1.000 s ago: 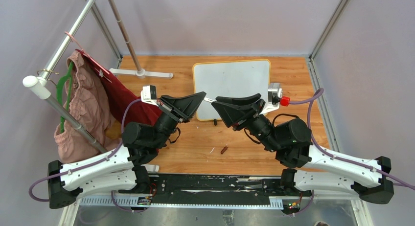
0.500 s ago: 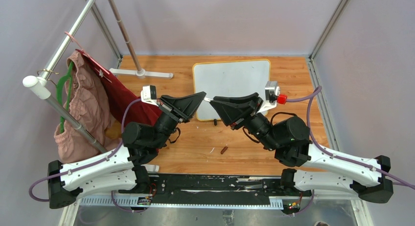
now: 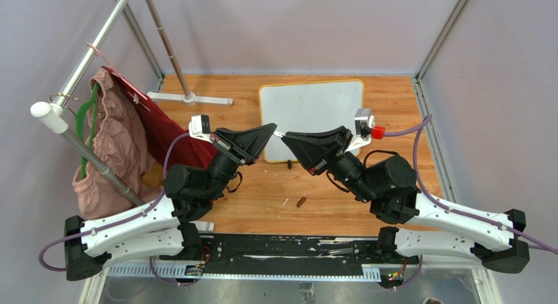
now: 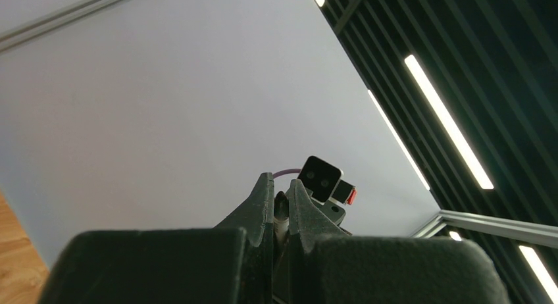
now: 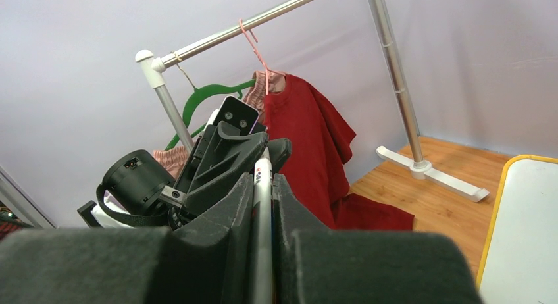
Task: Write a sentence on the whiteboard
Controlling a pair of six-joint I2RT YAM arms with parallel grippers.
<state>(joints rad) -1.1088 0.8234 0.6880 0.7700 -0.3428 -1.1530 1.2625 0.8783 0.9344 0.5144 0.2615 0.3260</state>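
Note:
The whiteboard [image 3: 310,112] lies flat at the back middle of the table, its yellow-rimmed face blank, with no sentence showing on it; its corner also shows in the right wrist view [image 5: 526,238]. My two grippers meet tip to tip just in front of its near left corner. A white marker [image 5: 262,205] spans the two of them. The left gripper [image 3: 272,129] is shut on one end, whose dark tip [image 4: 281,208] shows between its jaws [image 4: 278,185]. The right gripper [image 3: 285,138] is shut on the marker's barrel, both pads against it [image 5: 262,179].
A clothes rack [image 3: 99,44] with a red shirt [image 3: 161,136] and a pink garment [image 3: 108,146] stands at the left, its white foot [image 3: 189,98] beside the board. A small reddish-brown piece [image 3: 301,201] lies on the wood near the front.
The right gripper has slid a little left toward the left gripper and closed its jaws onto the marker. The left arm has stayed put.

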